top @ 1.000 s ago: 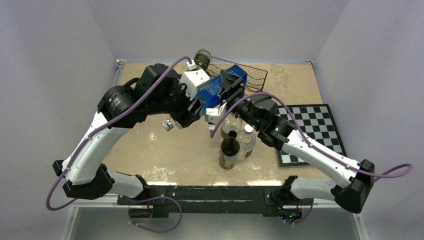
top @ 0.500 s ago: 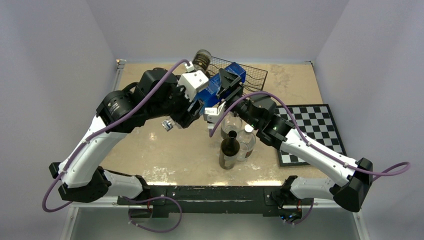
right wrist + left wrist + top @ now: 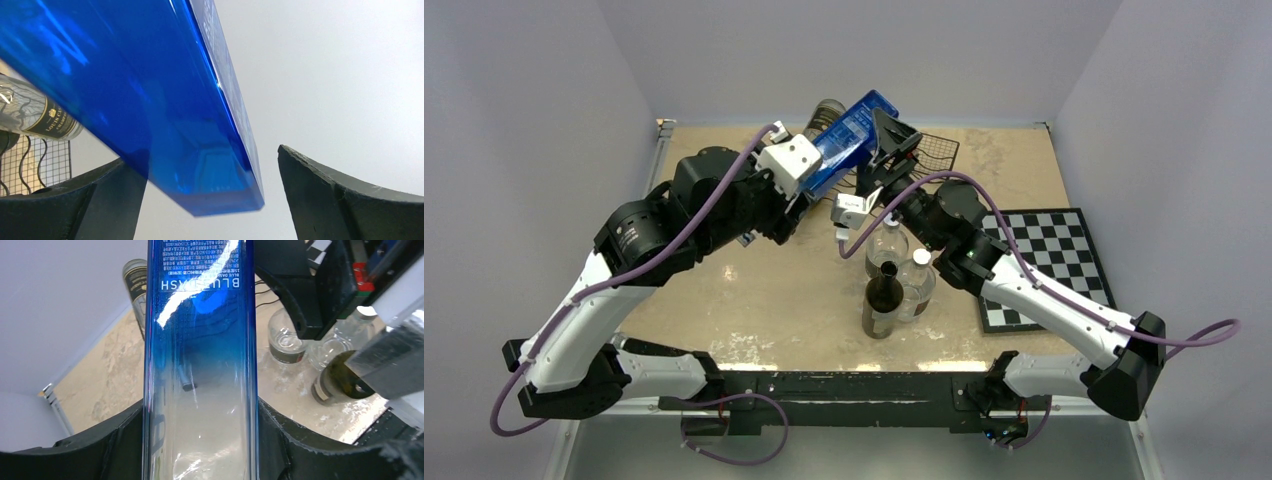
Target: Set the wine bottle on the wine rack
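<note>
Wine bottle [image 3: 852,135], blue and square, hangs tilted above the wine rack [image 3: 932,150] at the far side of the bench [image 3: 744,300] in the top view, carried by the left tool [image 3: 809,190]. In the left wrist view, both fingers are clenched on its flat sides (probably so the smooth glass cannot slip). In the right wrist view, the right tool [image 3: 210,165] is released, jaws wide around the bottle's base, gap on one side.

Blue btl [image 3: 200,365]: "BLUE DASH"; small print illeg.
</note>
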`<state>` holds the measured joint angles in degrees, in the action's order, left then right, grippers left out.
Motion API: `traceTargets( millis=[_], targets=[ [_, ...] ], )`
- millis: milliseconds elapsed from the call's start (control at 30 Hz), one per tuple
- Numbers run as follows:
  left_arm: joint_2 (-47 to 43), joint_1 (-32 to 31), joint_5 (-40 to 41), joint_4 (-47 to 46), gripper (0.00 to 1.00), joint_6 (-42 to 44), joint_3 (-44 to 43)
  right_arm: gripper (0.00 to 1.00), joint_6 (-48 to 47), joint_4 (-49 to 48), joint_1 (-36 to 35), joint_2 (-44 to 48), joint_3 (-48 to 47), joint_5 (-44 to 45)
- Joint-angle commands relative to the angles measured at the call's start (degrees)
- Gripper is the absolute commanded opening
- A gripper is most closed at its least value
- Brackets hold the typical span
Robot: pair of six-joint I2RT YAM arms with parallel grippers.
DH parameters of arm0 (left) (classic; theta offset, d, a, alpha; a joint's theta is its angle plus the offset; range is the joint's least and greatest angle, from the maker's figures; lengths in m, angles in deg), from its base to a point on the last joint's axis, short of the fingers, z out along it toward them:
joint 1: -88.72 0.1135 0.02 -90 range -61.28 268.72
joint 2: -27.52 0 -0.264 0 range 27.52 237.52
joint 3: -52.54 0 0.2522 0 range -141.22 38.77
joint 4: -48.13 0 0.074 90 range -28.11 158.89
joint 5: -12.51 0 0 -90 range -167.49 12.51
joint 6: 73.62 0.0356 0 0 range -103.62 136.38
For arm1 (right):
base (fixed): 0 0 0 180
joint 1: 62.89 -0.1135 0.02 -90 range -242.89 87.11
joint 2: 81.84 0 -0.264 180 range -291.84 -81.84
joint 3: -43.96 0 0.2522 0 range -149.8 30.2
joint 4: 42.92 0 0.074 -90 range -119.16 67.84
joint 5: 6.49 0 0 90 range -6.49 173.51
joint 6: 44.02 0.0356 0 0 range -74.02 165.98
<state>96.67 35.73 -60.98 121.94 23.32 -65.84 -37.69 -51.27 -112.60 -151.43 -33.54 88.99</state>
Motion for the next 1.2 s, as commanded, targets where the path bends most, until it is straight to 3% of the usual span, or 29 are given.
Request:
traceTargets(
  millis=[0, 133, 333, 700, 967, 1167],
  targets=[
    [-0.67, 0.79, 11.26, -12.41, 0.00, 0.60, -1.91, 0.99, 1.31, -6.77, -0.12, 0.92, -3.11, 0.24],
    [1.04, 0.85, 14.79, -13.05, 0.00, 0.36, -3.37, 0.99, 1.52, -6.82, -0.12, 0.94, -3.06, 0.26],
    [6.46, 1.99, 16.05, -9.56, 0.00, -2.39, -8.73, 0.99, 9.79, -3.73, 1.56, 1.09, -6.88, 4.29],
    [13.82, 6.47, 9.61, -15.44, 0.00, -7.64, -8.65, 0.99, 29.09, 3.17, 5.72, 6.76, -6.76, 12.85],
    [20.04, 11.82, 7.06, -28.29, 0.00, -10.53, -3.01, 0.99, 35.28, 5.44, 6.80, 11.78, -2.28, 17.24],
    [23.10, 13.36, 6.30, -44.53, 0.00, -9.20, 5.52, 0.99, 38.61, 7.13, 7.17, 14.62, 0.48, 18.42]
  ],
)
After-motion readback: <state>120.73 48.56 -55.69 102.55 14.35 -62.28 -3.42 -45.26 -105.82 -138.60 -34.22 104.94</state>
